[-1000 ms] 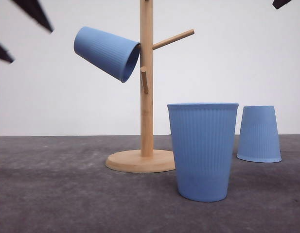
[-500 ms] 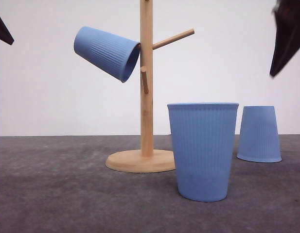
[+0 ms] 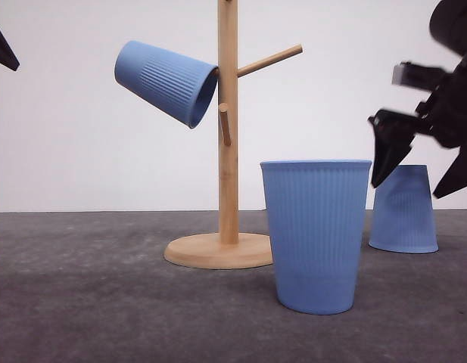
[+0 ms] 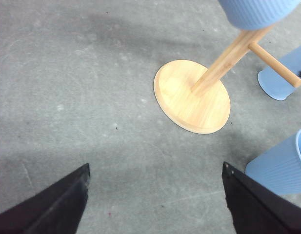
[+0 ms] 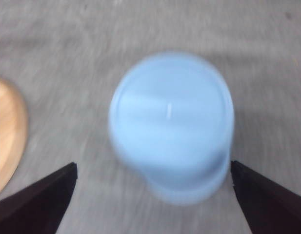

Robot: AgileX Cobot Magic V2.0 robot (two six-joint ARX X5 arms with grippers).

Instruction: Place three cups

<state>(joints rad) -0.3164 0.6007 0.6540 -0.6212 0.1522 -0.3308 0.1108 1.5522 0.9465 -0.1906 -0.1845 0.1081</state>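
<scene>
Your right gripper (image 3: 422, 170) hangs wide open over the upside-down cup (image 3: 403, 215) right of the wooden rack (image 3: 228, 151) — gripping nothing. An upright cup (image 3: 316, 234) stands before the rack's base; a third cup (image 3: 166, 82) hangs on a peg. Your left gripper (image 4: 155, 195) — open, empty.

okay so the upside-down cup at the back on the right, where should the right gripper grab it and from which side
Probably from above, fingers astride the ribbed wall just under the flat base. The upside-down cup stands rim-down on the table, narrow end up, and the open right gripper hangs over it. Low on the wall it widens, and fingers may slip.
</scene>
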